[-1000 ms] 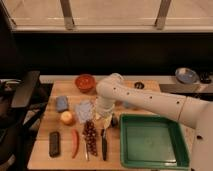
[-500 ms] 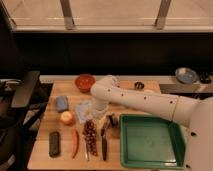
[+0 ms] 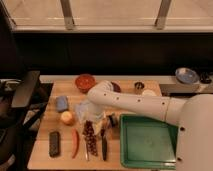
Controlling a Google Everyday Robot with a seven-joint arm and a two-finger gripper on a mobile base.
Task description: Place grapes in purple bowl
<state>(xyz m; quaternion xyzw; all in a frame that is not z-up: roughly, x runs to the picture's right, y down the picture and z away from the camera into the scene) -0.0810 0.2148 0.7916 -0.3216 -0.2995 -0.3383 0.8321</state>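
gripper (image 3: 104, 121) just above grapes (image 3: 90, 138), jaws apart for pickup.
grapes lie ungrasped near the table's (image 3: 62, 161) front edge; purple bowl (image 3: 116, 86) waits at the back edge, partly behind the arm.

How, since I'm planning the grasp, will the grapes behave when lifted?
The grapes lie as a long bunch of small berries, so they would probably sag at both ends if pinched mid-bunch. Round berries may squash or pull loose. The open claw hangs just over their top end.
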